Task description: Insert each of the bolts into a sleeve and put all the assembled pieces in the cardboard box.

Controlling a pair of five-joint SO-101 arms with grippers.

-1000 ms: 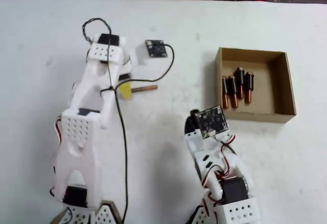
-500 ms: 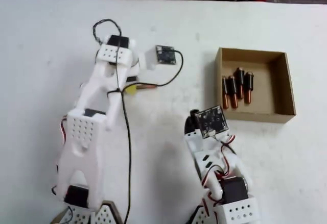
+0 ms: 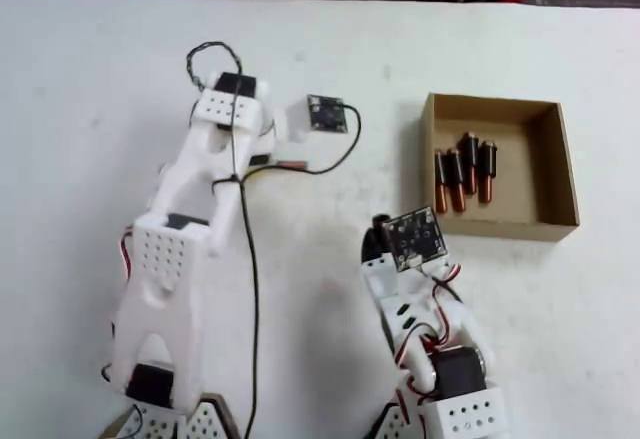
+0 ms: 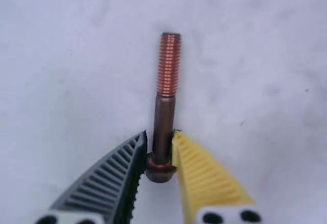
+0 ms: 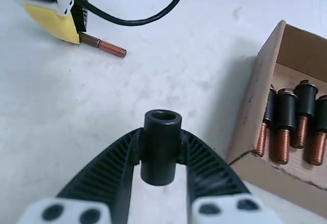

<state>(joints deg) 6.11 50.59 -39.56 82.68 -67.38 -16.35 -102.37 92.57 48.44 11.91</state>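
Close in from the left wrist, the left gripper (image 4: pixel 159 150) has its grey and yellow jaws pinching the bolt (image 4: pixel 164 101) just above the head. The copper shank is held above the white table (image 4: pixel 265 55), threaded end pointing away from the fingers. From above, that bolt is a short copper stub poking out toward the cardboard box (image 3: pixel 565 159) from beneath the left arm (image 3: pixel 190 209), whose wrist hides the jaws. A black cable (image 3: pixel 250 279) runs down along that arm.

The right wrist view gives the other half. The right gripper (image 5: pixel 161 134) has its black jaws closed on a black sleeve (image 5: pixel 162 155), whose open bore shows at the end clear of the jaws. Past it sit the left gripper's yellow finger and the bolt, well apart from the sleeve. Off to the side, the box's near wall stands between the sleeve and four assembled pieces (image 5: pixel 291 127), lying side by side inside with their black ends toward the far wall. From overhead, the right arm (image 3: pixel 425 319) sits near the box's near corner, and its camera board (image 3: pixel 413 236) covers most of its gripper.
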